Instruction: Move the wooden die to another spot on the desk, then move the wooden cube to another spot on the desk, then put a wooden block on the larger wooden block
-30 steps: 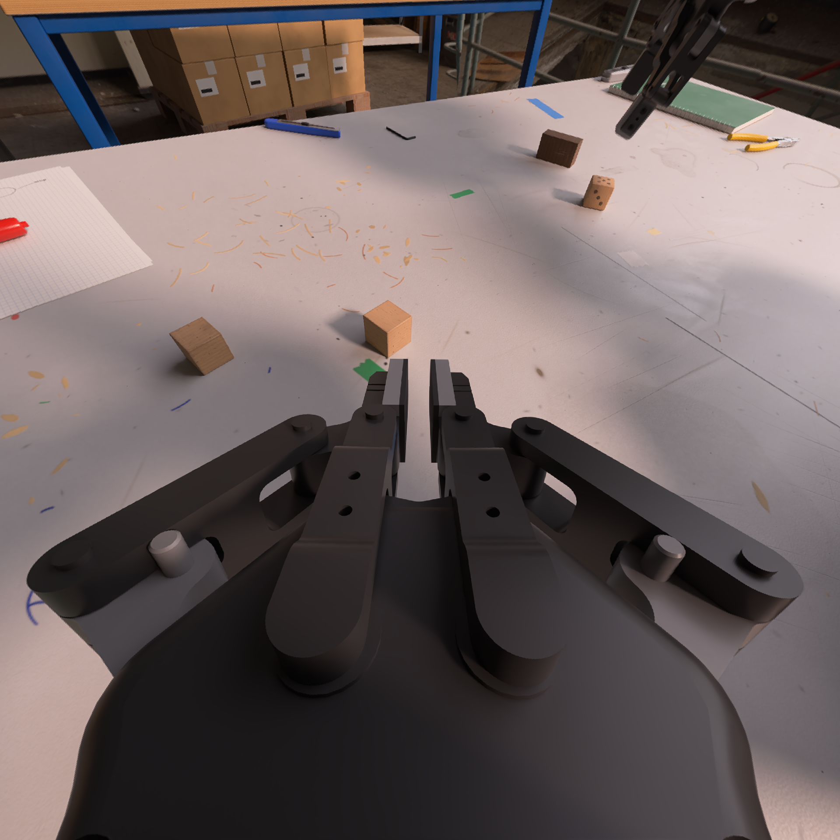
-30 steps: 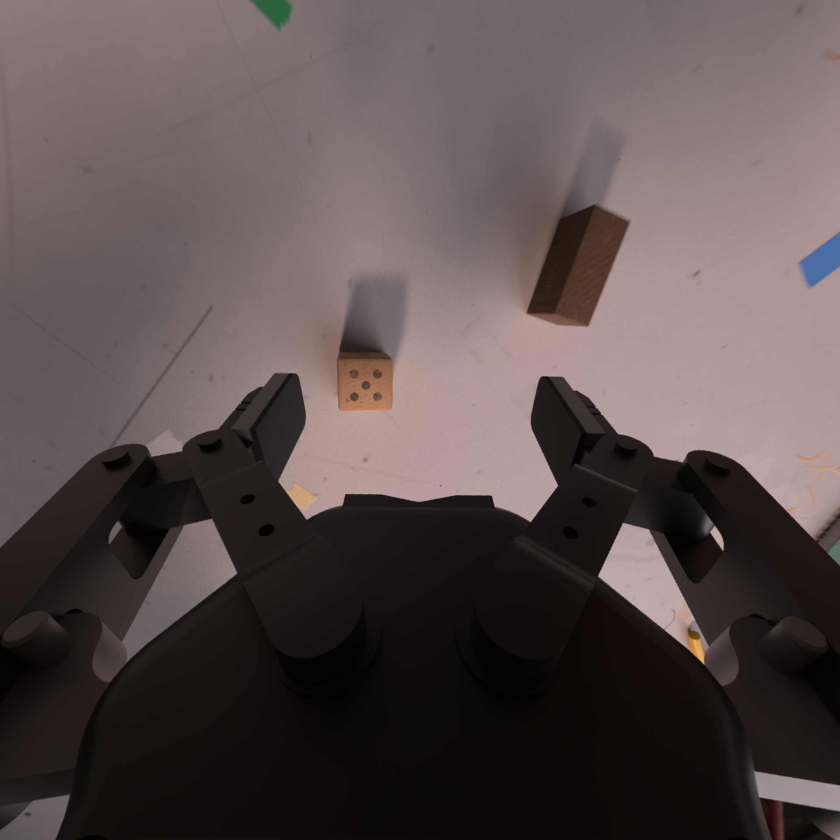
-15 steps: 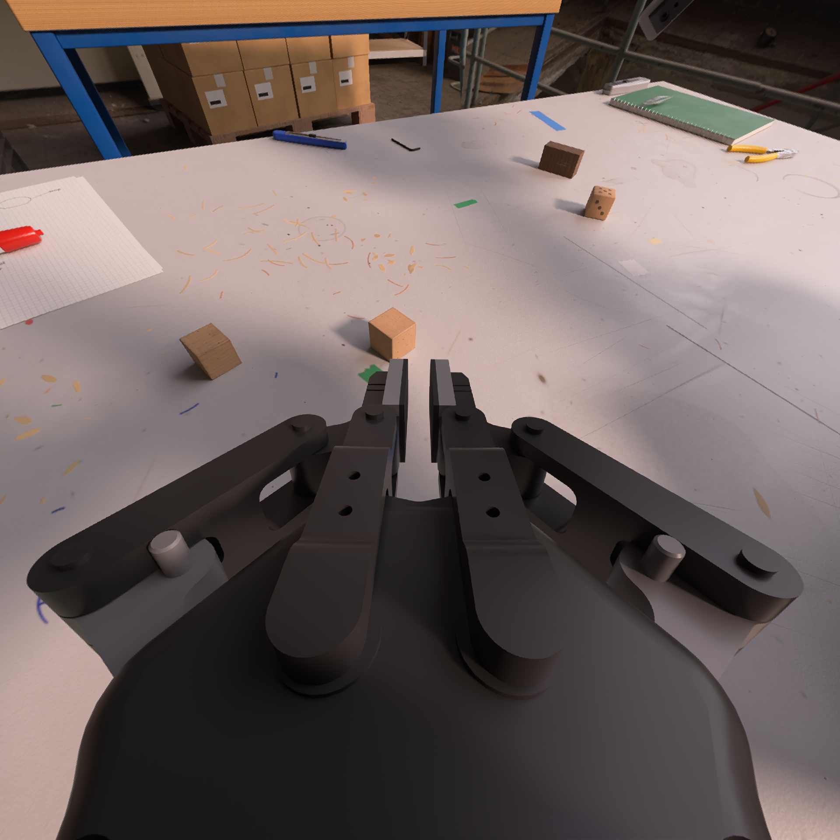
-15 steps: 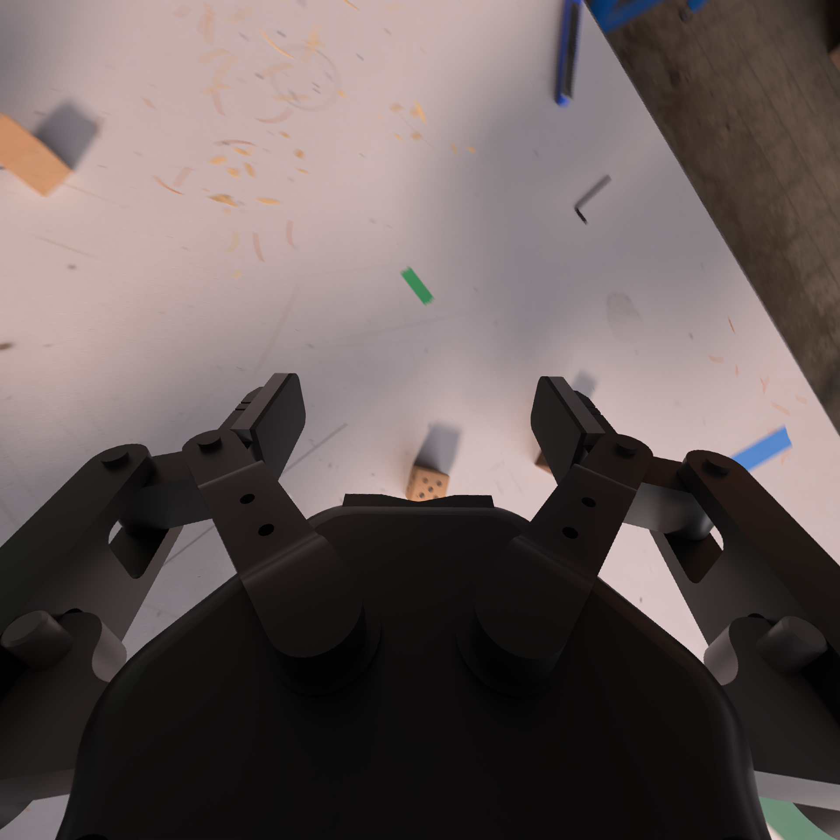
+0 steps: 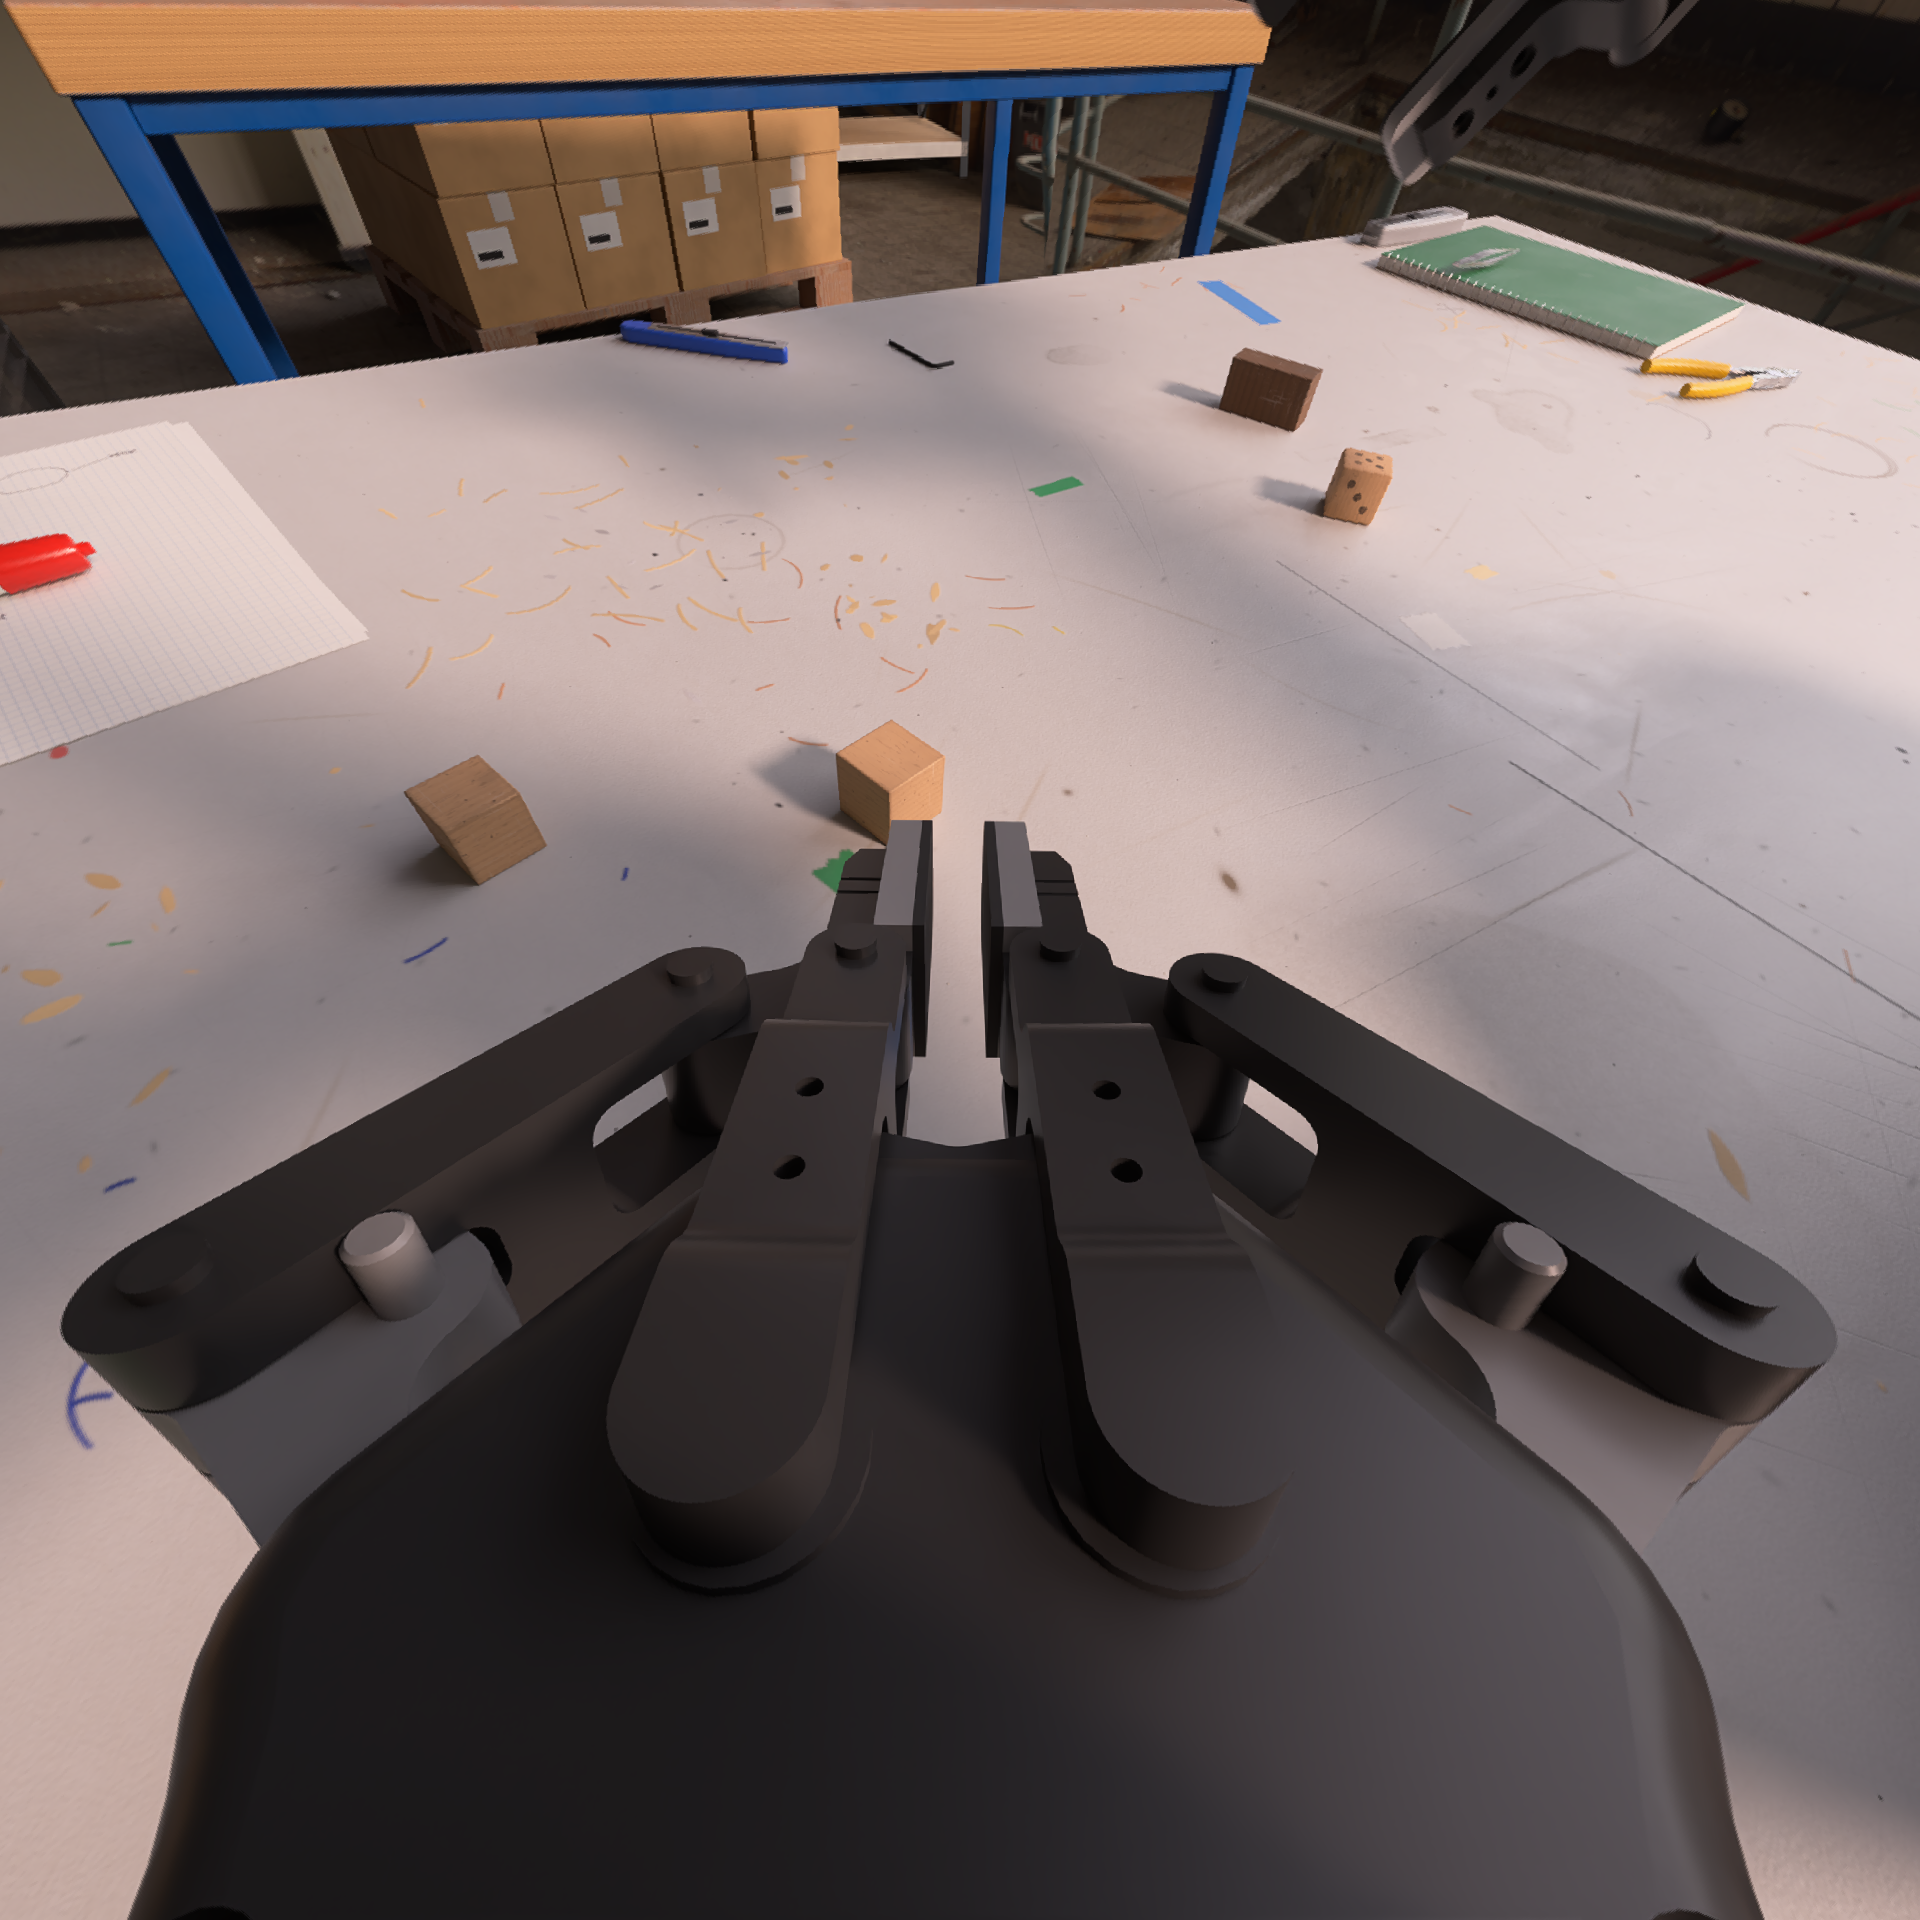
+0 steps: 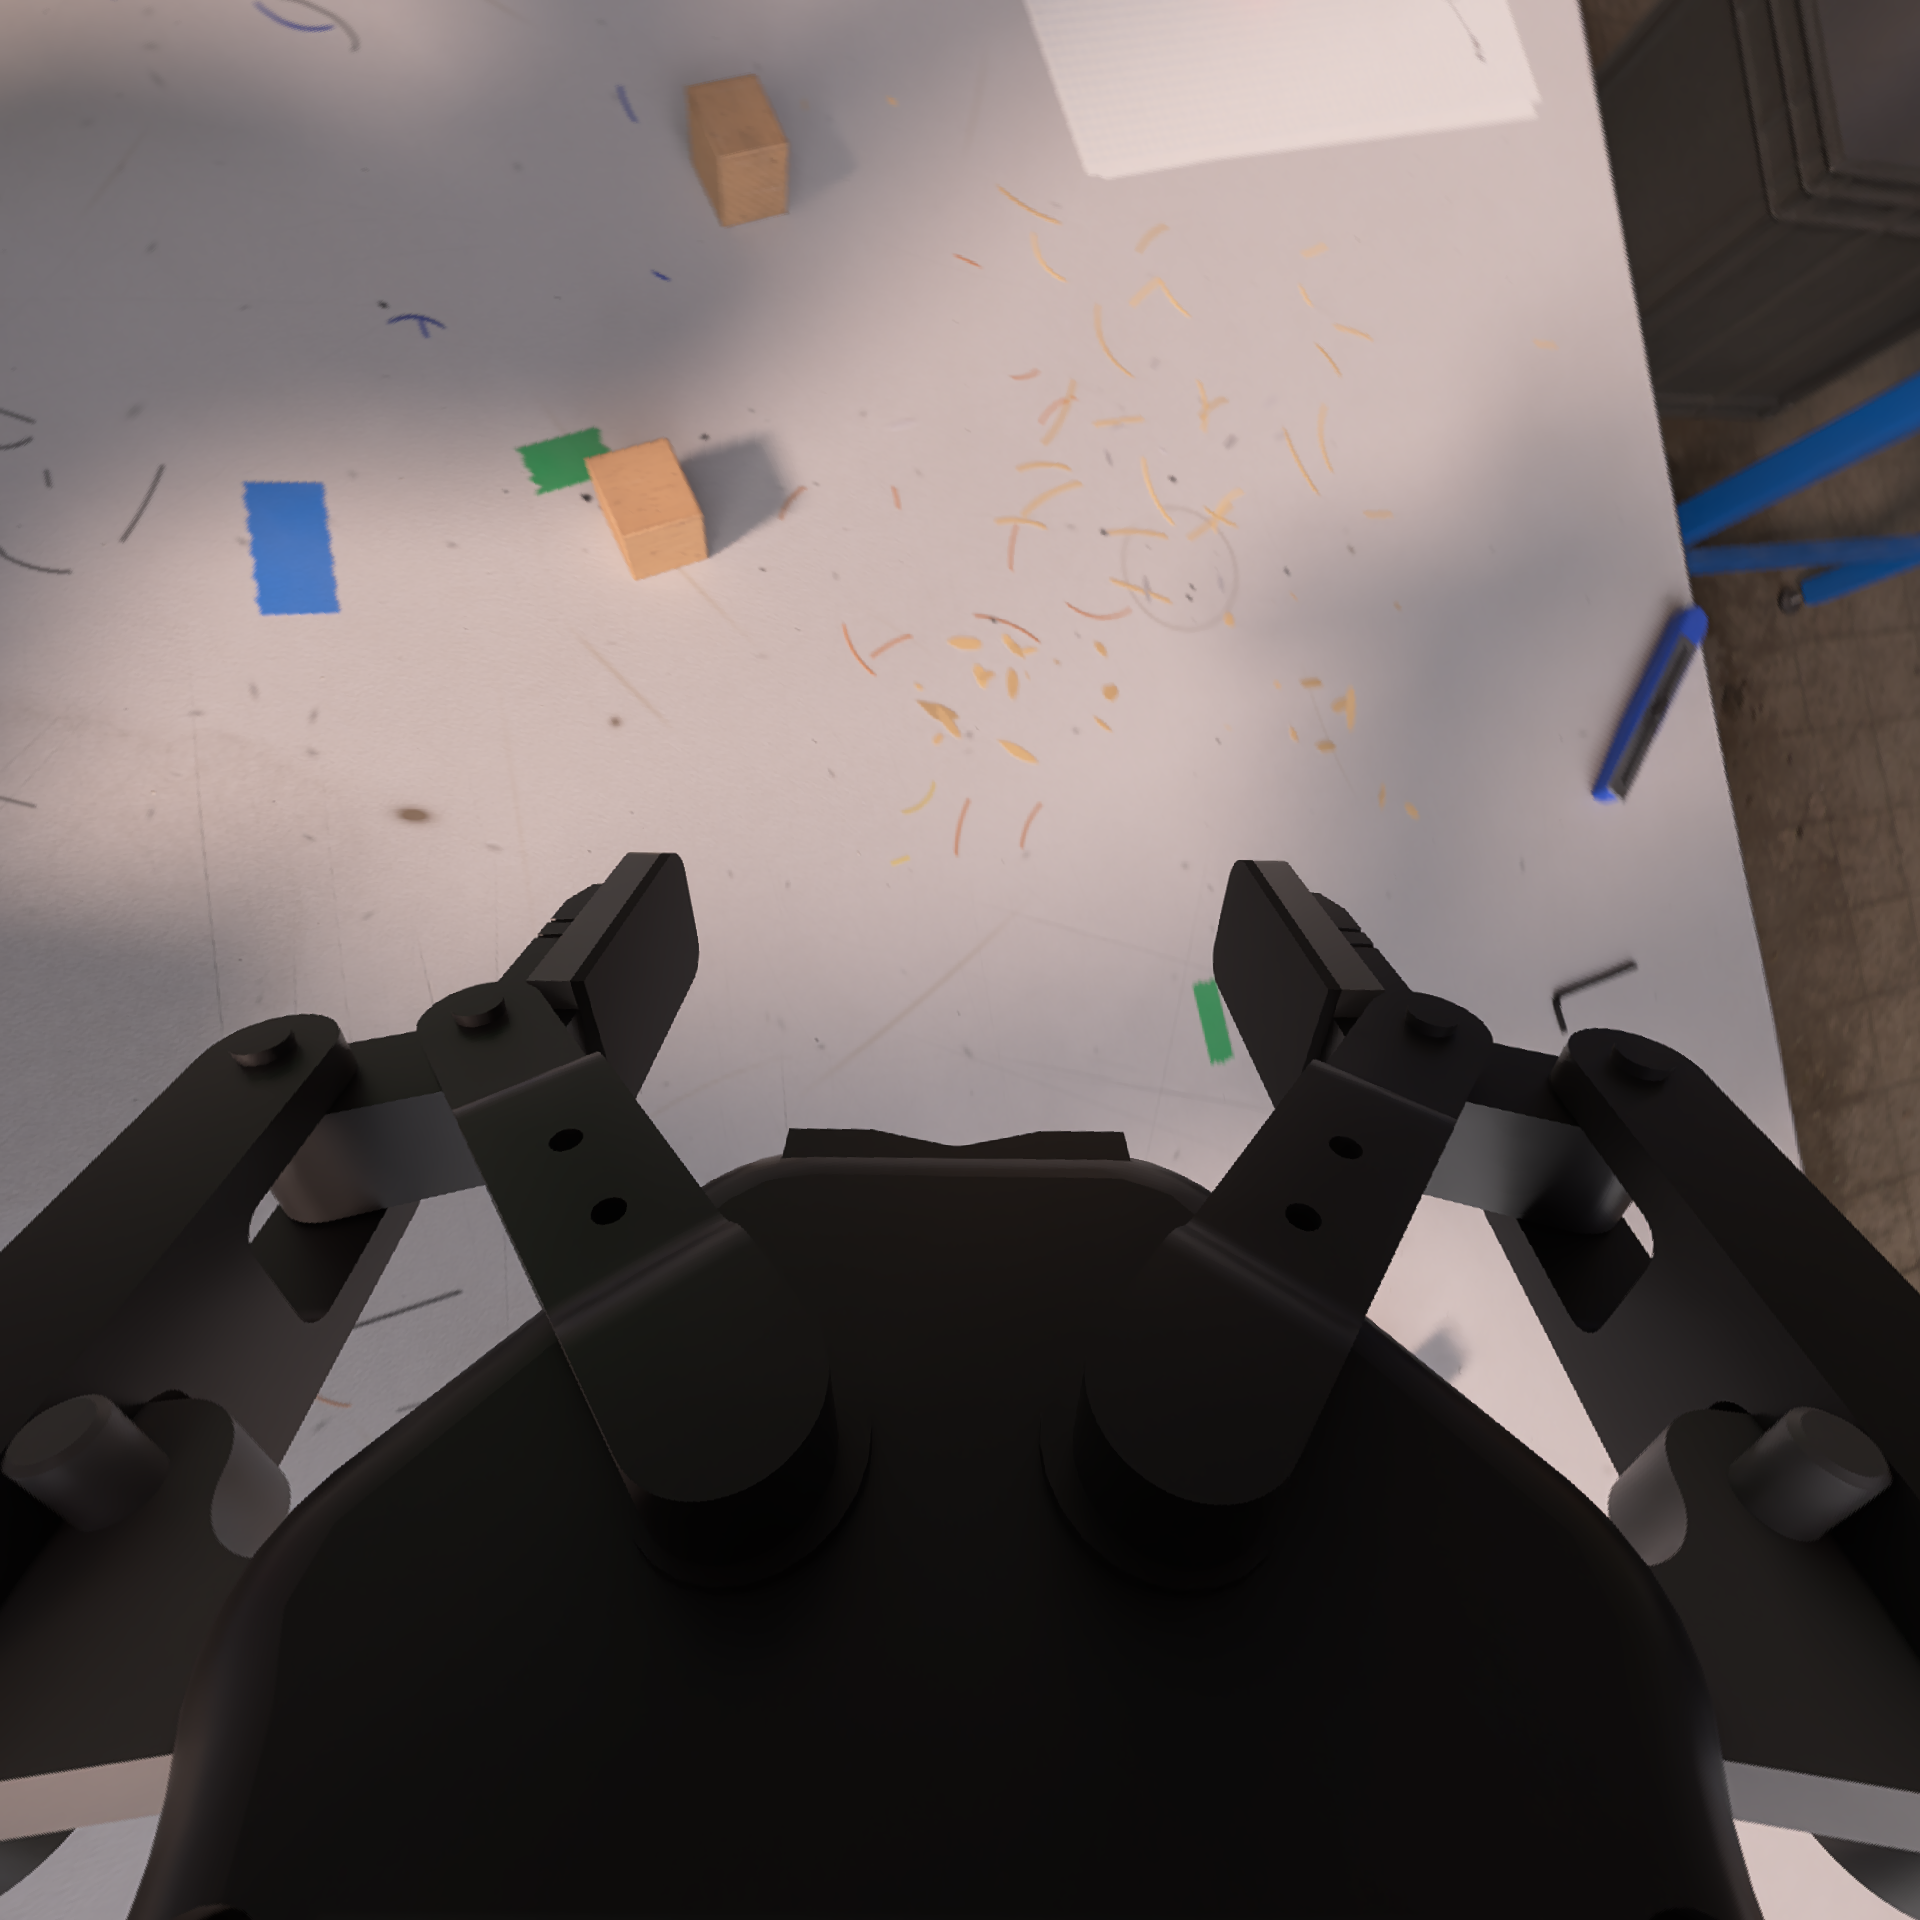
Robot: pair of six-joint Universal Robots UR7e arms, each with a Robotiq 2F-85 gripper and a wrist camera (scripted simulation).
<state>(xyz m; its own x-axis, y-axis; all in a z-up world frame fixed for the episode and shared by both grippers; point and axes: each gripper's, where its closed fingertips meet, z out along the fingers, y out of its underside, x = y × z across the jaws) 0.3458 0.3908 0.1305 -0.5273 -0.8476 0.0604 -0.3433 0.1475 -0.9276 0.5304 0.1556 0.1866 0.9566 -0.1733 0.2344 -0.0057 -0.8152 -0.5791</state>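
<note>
Left wrist view, left to right: a red marker [image 5: 42, 561] lay on a sheet of grid paper [image 5: 156, 592] at the desk's [image 5: 1351, 831] left edge; a wooden block [image 5: 475, 819] rested flat on the desk, well apart from the wooden cube [image 5: 891, 779], which sat just beyond the tips of my left gripper [image 5: 956, 862]. I held that left pincer narrow, its pads nearly together with only a slim gap, gripping nothing. Farther back lay a blue utility knife [image 5: 704, 341], then the dark wooden block [image 5: 1270, 388] and, near it, the wooden die [image 5: 1357, 485]; a green notebook [image 5: 1558, 291] and yellow pliers [image 5: 1714, 376] lay at the far right. Right wrist view, left to right: a blue tape patch [image 6: 292, 547], a green tape scrap [image 6: 561, 458] touching the cube [image 6: 646, 507], the other light block [image 6: 737, 149] above it, scattered wood shavings [image 6: 1122, 540], and the knife [image 6: 1650, 702] at the desk's edge. My right gripper [image 6: 954, 935] was spread wide above the desk, empty.
</note>
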